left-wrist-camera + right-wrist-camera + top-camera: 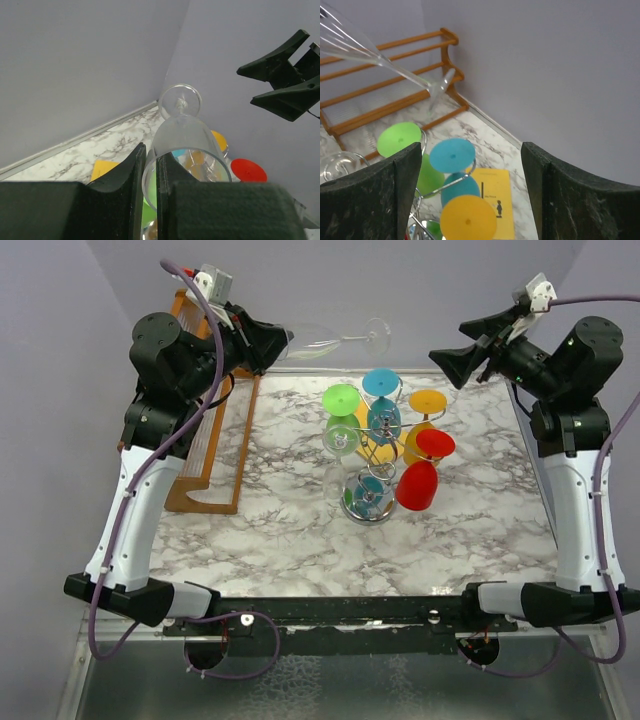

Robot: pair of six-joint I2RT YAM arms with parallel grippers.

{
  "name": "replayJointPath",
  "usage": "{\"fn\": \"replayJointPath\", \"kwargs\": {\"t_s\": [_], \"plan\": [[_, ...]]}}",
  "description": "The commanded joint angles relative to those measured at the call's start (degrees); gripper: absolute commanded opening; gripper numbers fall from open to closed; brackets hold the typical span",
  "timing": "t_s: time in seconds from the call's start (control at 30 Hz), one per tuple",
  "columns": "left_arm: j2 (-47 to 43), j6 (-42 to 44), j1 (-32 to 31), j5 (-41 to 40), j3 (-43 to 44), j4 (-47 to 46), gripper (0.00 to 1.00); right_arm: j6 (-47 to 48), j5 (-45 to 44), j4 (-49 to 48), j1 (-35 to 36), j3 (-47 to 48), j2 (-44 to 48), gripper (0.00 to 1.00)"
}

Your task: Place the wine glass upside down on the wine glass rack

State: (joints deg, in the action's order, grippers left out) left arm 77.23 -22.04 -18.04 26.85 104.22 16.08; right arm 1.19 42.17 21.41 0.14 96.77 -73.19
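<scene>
Along the left edge of the marble table we see an orange wooden slatted rack. Above its back end, the left gripper is closed narrow on the clear wine glass, pinching the wall of the bowl at the rim between its fingers. We find the glass held on its side in the air, well above the table, with its stem pointing right and its round foot farthest from the claw. Below it, mid-table, stands the chrome wine glass rack. Green, blue, yellow and red glasses hang foot-up on its arms. At the far right we see the right gripper raised about level with the glass. Its claw is spread wide, gripping nothing, and it faces the foot without touching it.
</scene>
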Motion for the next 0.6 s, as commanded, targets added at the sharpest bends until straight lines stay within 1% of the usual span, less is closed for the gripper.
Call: {"fn": "replayJointPath", "kwargs": {"t_s": [0.0,0.1,0.27,0.43,0.57], "plan": [[0.63,-5.16,-0.93,3.91,2.02,-5.75,0.0,-5.58,-0.61,0.72,6.78,6.09,-3.62,0.78],[1.26,-5.77,-1.49,4.28,1.99,-6.66,0.0,-6.32,-4.56,-0.04,11.88,6.68,-5.24,0.77],[1.91,-5.86,-2.09,4.71,1.95,-7.13,0.0,-7.54,-9.17,-1.14,15.46,6.31,-7.28,0.72],[2.22,-5.56,-2.14,4.94,2.08,-7.05,0.0,-8.82,-14.22,-3.83,16.55,3.28,-6.84,0.59],[2.64,-5.48,-2.24,5.22,2.27,-7.18,0.0,-10.25,-15.5,-4.48,16.64,2.33,-6.92,0.49]]}}
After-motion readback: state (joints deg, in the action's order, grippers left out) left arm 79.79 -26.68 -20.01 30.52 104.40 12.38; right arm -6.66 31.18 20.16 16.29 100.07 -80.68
